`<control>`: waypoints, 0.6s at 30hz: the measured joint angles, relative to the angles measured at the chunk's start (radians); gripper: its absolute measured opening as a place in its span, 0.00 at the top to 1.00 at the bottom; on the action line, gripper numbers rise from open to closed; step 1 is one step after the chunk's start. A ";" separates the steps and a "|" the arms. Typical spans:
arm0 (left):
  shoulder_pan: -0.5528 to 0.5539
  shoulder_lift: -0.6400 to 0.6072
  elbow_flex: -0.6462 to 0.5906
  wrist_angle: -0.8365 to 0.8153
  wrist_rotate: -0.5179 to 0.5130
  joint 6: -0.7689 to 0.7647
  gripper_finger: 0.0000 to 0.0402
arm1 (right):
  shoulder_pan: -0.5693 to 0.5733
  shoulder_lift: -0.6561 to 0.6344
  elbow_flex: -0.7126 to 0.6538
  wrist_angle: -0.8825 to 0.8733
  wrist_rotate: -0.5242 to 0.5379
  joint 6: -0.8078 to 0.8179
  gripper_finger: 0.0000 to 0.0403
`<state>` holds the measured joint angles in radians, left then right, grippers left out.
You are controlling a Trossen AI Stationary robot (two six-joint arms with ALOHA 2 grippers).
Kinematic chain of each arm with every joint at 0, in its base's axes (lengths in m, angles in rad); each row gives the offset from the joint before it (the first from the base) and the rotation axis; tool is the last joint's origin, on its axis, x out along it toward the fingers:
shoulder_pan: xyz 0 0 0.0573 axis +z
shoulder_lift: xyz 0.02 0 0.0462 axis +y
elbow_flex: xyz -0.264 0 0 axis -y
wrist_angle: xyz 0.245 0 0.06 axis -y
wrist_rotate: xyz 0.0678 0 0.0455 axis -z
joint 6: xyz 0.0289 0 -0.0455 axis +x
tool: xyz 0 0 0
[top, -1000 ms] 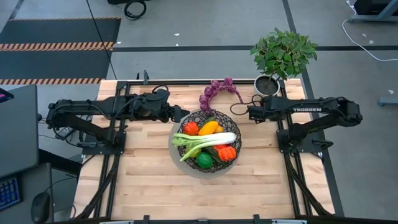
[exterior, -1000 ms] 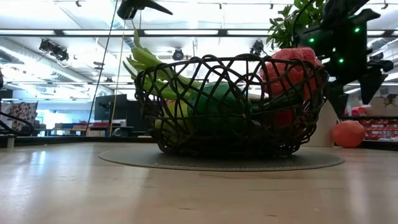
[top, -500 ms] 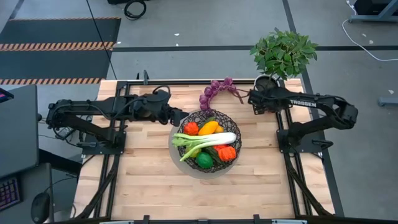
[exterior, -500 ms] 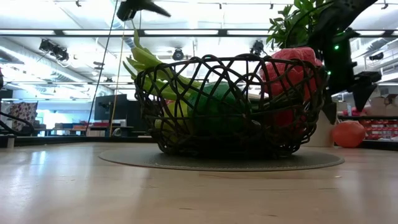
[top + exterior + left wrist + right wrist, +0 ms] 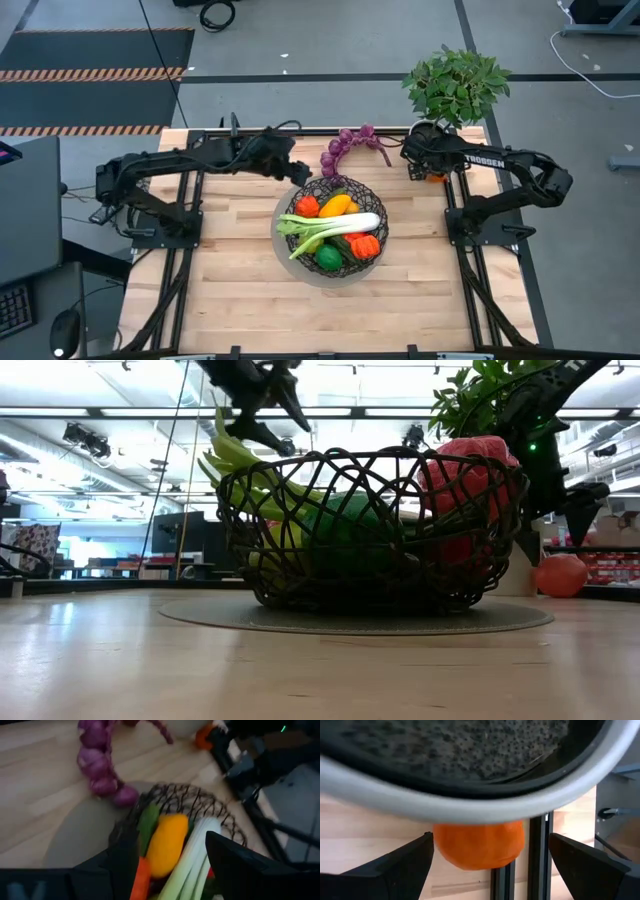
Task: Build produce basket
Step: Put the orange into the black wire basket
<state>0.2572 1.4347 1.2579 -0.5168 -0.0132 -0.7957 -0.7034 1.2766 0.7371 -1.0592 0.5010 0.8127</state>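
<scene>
Your left end effector (image 5: 300, 172) hangs above the surface just off the far-left rim of the basket (image 5: 286, 215). Its two dark fingers (image 5: 245, 857) are partly open with nothing between them. In its wrist view they frame the basket's contents: a yellow pepper (image 5: 165, 845) lying beside the pale stalk of the leek (image 5: 192, 852). In the low view it shows above the basket's wire rim and touches nothing.

Your right end effector (image 5: 412, 160) is at the far right of the surface, hard up against the white plant pot (image 5: 428, 137). Its fingers (image 5: 395, 867) are spread wide and empty. Between them, but beyond their tips, an orange piece of produce (image 5: 479, 844) rests on the surface beside the dark rail, with the pot's pale rim overhanging it. You cannot tell from these views whether the fingers touch the pot.

The basket sits at the middle of the surface on its pale round base. In it lie the leek (image 5: 335, 228) laid across the top, the yellow pepper (image 5: 335, 205), a red piece (image 5: 306, 206) at the left, an orange-red pepper (image 5: 365, 245) and a green pepper (image 5: 328, 258) toward the near side.

The string of purple onions is still outside, curled on the surface just beyond the basket's far rim, between your two end effectors.
</scene>
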 joint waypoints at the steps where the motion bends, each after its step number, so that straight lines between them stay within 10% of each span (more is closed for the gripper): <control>1: 0.010 0.010 0.000 0.028 0.012 -0.002 0.42 | -0.006 0.000 -0.005 0.004 -0.002 -0.001 0.02; 18: 0.045 0.033 0.000 0.114 0.062 -0.023 0.42 | -0.047 -0.002 -0.093 0.183 -0.030 -0.034 0.02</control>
<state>0.3019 1.4681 1.2583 -0.4030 0.0490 -0.8182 -0.7501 1.2751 0.6441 -0.8758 0.4707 0.7791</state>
